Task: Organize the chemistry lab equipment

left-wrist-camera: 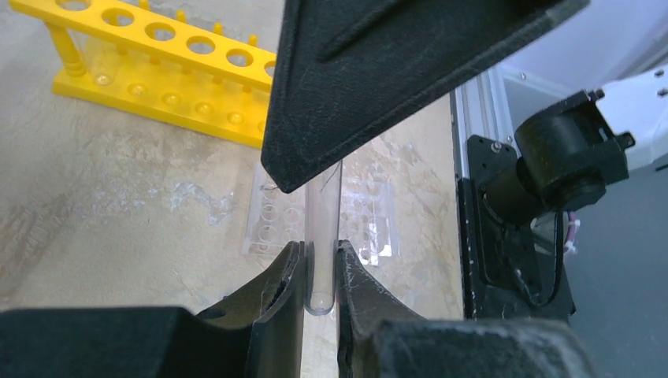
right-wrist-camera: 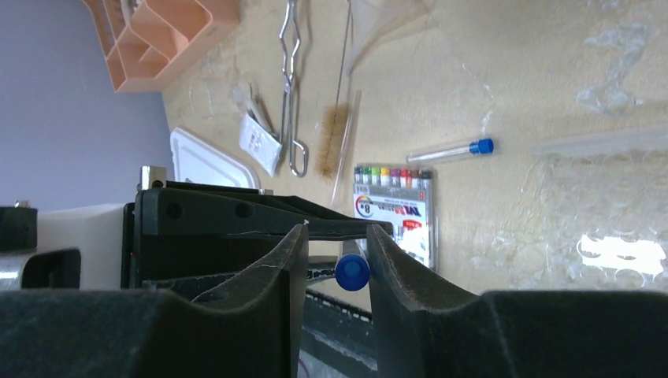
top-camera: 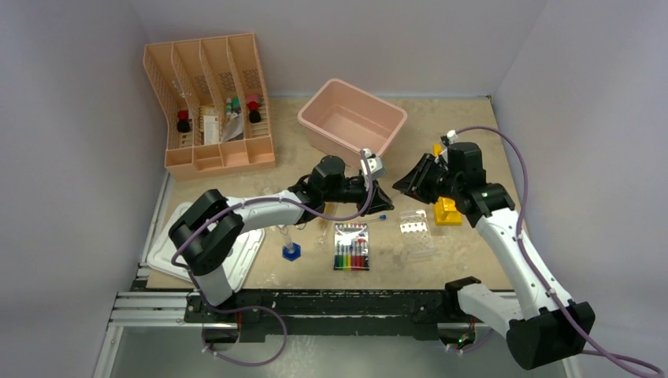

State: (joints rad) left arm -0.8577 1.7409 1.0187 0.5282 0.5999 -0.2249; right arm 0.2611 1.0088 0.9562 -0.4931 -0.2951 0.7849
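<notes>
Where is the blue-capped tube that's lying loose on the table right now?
In the right wrist view, the blue-capped tube lies flat on the table, right of the brown brush and just above the marker pack.

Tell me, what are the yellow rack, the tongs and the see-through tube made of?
The yellow rack looks like glossy molded plastic: bright, even color. The tongs look like bare metal wire, silvery and shiny. The tube is clear and smooth, glass or plastic; I cannot tell which.
</notes>
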